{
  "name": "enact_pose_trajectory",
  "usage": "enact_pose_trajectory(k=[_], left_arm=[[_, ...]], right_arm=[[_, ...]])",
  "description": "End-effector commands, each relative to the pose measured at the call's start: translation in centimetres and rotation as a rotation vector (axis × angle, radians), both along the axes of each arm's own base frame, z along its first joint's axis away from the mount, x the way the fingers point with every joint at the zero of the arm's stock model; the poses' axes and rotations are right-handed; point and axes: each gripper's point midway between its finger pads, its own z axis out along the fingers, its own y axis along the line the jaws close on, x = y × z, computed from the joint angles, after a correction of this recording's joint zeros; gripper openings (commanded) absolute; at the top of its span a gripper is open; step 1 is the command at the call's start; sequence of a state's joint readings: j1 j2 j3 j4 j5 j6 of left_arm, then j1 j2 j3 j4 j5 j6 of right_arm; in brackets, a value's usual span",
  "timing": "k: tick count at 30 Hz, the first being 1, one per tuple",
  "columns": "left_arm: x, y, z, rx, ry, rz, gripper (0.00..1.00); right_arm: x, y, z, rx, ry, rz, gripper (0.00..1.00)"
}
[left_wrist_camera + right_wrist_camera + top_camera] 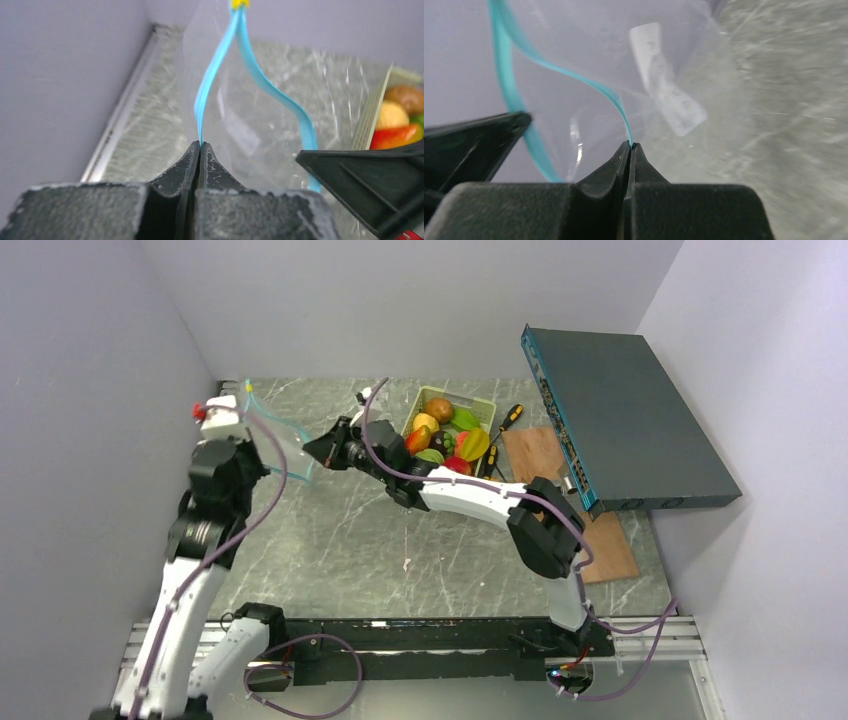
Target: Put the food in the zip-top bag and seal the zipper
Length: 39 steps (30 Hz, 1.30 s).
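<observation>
The clear zip-top bag hangs in the air at the back left, held between my two grippers with its mouth pulled apart. My left gripper is shut on one lip of the light blue zipper. My right gripper is shut on the other lip of the zipper. The bag looks empty; a white label shows through it. The food, glossy toy fruits and vegetables, lies in the pale green basket to the right, also in the left wrist view.
A dark teal flat box leans over the right side, above a wooden board. Screwdrivers lie between basket and board. Grey walls close in at the left and back. The marble tabletop lies below the bag.
</observation>
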<state>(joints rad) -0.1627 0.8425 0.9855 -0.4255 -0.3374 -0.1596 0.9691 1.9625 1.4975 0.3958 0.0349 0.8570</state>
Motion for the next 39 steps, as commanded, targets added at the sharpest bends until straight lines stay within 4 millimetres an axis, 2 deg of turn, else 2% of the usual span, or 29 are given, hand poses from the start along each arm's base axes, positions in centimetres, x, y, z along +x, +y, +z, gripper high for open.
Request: enact_pose_trajectory(k=[1, 3, 5, 8, 12, 17, 20, 25, 29, 34, 39], left_arm=[[-2.7, 3.8, 4.0, 0.073, -0.203, 0.175, 0.09], [-3.2, 4.3, 4.2, 0.089, -0.218, 0.194, 0.16], [-2.8, 4.3, 3.6, 0.106, -0.195, 0.195, 0.24], [-1.1, 3.4, 2.0, 0.108, -0.111, 0.160, 0.27], [0.8, 2.1, -0.3, 0.090, 0.030, 0.111, 0.33], [1.3, 0.7, -0.8, 0.032, 0.042, 0.053, 0.63], [1.6, -0.6, -1.0, -0.012, 0.033, -0.005, 0.72], [2.2, -1.6, -0.9, -0.026, 0.055, -0.050, 0.75], [2.1, -2.3, -0.3, -0.045, 0.006, -0.089, 0.75], [1.9, -3.0, 0.6, -0.064, -0.050, -0.129, 0.85], [2.6, -3.0, 0.1, -0.046, -0.022, -0.130, 0.78]], right_arm=[[-2.1, 3.8, 3.3, 0.240, 0.108, 0.193, 0.00], [-2.5, 4.7, 3.4, 0.317, 0.160, 0.249, 0.00], [-2.7, 5.2, 2.8, 0.369, 0.211, 0.281, 0.00], [-2.7, 5.5, 1.2, 0.388, 0.261, 0.287, 0.00], [-2.4, 4.8, -0.4, 0.365, 0.276, 0.241, 0.00], [-0.7, 2.9, -2.4, 0.231, 0.266, 0.086, 0.00], [0.1, 2.0, -2.7, 0.166, 0.245, 0.012, 0.00], [0.0, 1.9, -1.9, 0.055, 0.166, -0.088, 0.00], [-0.2, 1.8, -0.9, -0.007, 0.101, -0.151, 0.00], [-0.8, 2.1, 0.2, -0.056, 0.030, -0.182, 0.00], [-1.6, 2.0, 1.2, -0.078, -0.024, -0.192, 0.00]])
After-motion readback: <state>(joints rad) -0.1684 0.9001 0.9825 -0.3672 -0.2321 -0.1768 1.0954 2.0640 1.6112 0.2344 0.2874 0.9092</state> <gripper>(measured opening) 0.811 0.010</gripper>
